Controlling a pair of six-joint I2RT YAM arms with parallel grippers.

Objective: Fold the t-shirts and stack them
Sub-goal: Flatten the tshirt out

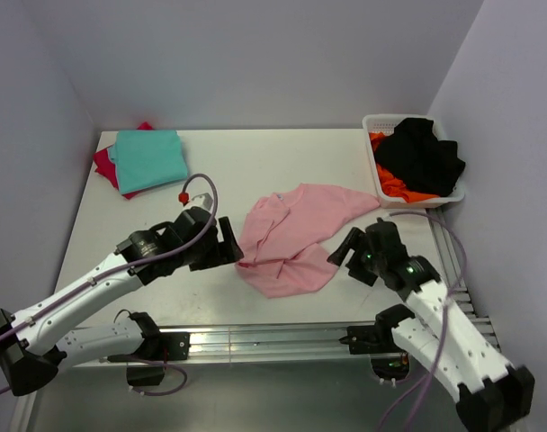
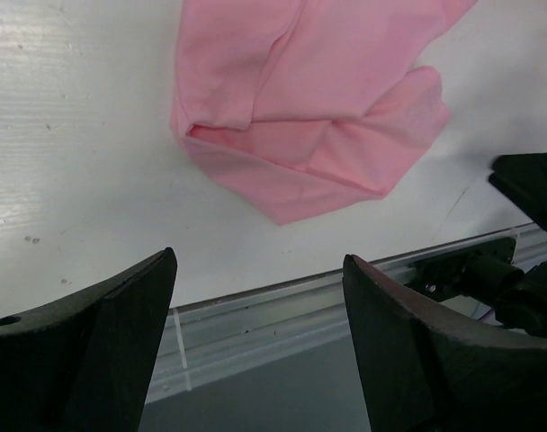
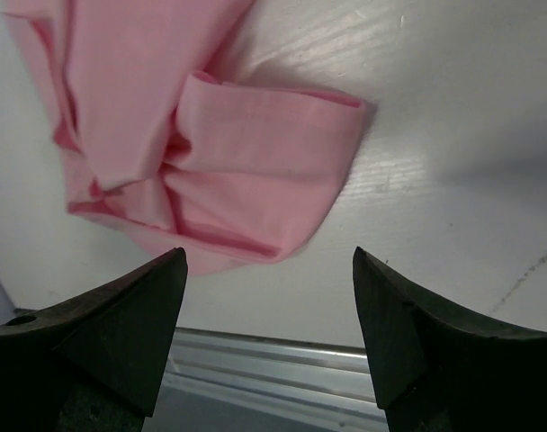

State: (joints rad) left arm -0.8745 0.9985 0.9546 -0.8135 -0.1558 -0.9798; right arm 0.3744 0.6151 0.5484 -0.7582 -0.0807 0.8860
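Observation:
The light pink t-shirt (image 1: pixel 291 236) lies crumpled in the middle of the white table; it also shows in the left wrist view (image 2: pixel 318 99) and the right wrist view (image 3: pixel 192 135). My left gripper (image 1: pixel 230 245) is open and empty just left of the shirt's left edge. My right gripper (image 1: pixel 345 247) is open and empty just right of the shirt's near right corner. A folded teal t-shirt (image 1: pixel 149 159) lies on a red/magenta t-shirt (image 1: pixel 104 165) at the far left.
A white basket (image 1: pixel 374 162) at the far right holds black and orange clothes. The table's front edge with a metal rail (image 1: pixel 273 337) runs close below both grippers. Purple walls enclose the table.

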